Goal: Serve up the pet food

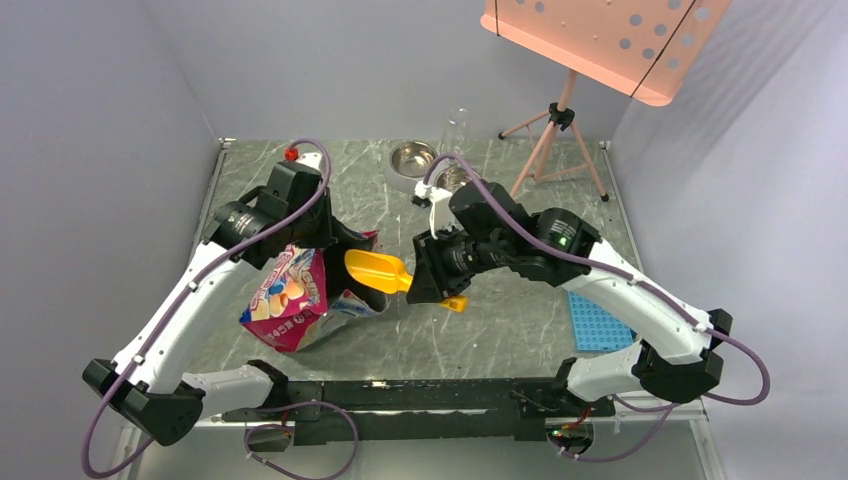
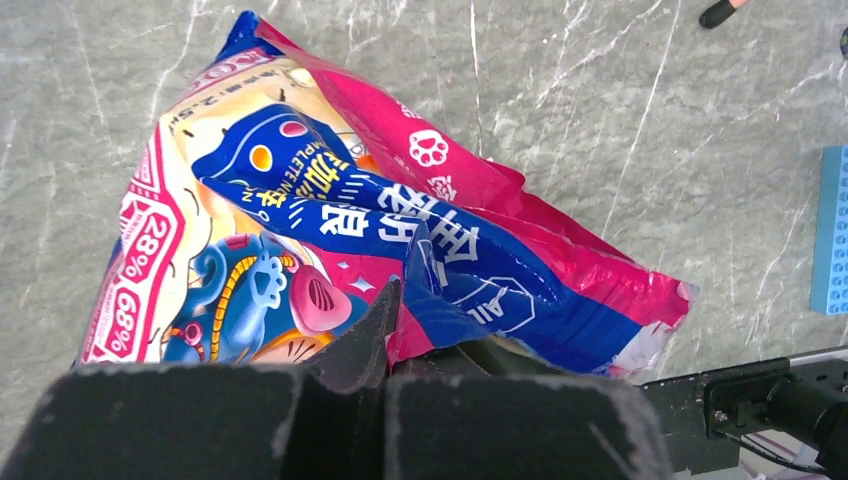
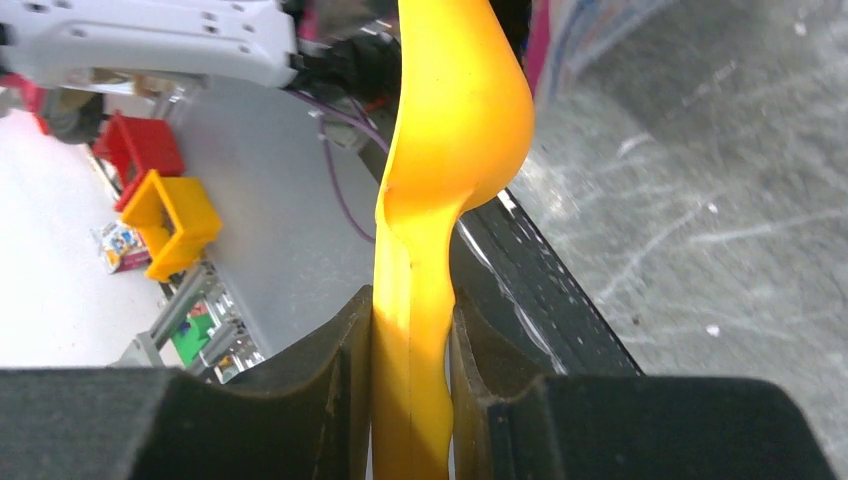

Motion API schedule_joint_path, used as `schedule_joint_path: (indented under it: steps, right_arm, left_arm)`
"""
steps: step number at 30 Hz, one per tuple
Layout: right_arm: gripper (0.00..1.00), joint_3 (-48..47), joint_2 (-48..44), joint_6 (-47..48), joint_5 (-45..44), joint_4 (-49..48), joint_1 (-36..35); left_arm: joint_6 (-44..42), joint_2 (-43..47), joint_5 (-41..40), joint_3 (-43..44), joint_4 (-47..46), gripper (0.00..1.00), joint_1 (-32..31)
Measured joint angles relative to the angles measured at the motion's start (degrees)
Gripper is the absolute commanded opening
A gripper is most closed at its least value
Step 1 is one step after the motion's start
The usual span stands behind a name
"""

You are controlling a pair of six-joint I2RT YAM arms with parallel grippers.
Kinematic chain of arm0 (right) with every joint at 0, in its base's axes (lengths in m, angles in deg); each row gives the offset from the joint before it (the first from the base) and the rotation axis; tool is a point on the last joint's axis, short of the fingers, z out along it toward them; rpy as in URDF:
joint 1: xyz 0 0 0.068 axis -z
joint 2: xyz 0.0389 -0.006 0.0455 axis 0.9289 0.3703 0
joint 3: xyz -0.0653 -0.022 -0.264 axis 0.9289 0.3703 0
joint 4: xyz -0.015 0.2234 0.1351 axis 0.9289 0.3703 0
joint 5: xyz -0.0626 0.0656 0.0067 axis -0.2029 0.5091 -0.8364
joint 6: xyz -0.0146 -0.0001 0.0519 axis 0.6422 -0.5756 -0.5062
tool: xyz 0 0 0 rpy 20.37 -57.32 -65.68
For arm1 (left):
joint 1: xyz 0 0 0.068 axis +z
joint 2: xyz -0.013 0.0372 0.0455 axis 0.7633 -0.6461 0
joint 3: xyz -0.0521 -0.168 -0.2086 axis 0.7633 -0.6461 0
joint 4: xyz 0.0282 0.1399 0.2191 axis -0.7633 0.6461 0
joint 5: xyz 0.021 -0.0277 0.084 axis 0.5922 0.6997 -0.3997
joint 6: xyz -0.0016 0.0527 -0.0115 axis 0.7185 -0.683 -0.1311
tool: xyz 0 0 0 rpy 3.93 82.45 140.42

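The pet food itself is hidden from every view. The pink-and-blue printed bag point(image 1: 288, 298) leans on the table at the left. My left gripper point(image 1: 335, 238) is shut on the bag's upper edge; in the left wrist view the fingers point(image 2: 375, 320) pinch a fold of the bag point(image 2: 340, 200). A yellow scoop point(image 1: 375, 270) hangs just right of the bag's dark mouth, its bowl pointing left. My right gripper point(image 1: 432, 277) is shut on the scoop's handle. In the right wrist view the handle point(image 3: 410, 330) sits between both pads and the bowl point(image 3: 455, 110) rises ahead.
Two steel bowls point(image 1: 412, 158) point(image 1: 453, 178) stand at the back middle with a clear bottle point(image 1: 455, 128) behind them. A blue studded plate point(image 1: 598, 325) lies at the right. A tripod point(image 1: 557, 125) holding a pink board point(image 1: 610, 40) stands at the back right.
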Motion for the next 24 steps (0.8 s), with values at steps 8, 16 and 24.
schedule_joint_path:
  steps: [8, 16, 24]
  right_arm:
    - [0.00, -2.5, 0.1, -0.5, 1.5, -2.5, -0.6]
    - [0.00, -4.2, 13.0, -3.1, 1.2, -3.2, 3.0]
    - [0.00, -13.9, 24.0, -6.1, -1.5, 1.4, 9.3]
  left_arm:
    - [0.0, 0.1, -1.9, 2.2, 1.2, 0.00, 0.0]
    - [-0.6, 3.2, -1.9, 1.2, 0.7, 0.00, 0.0]
    - [2.1, 3.2, 0.0, -0.2, -2.0, 0.00, 0.0]
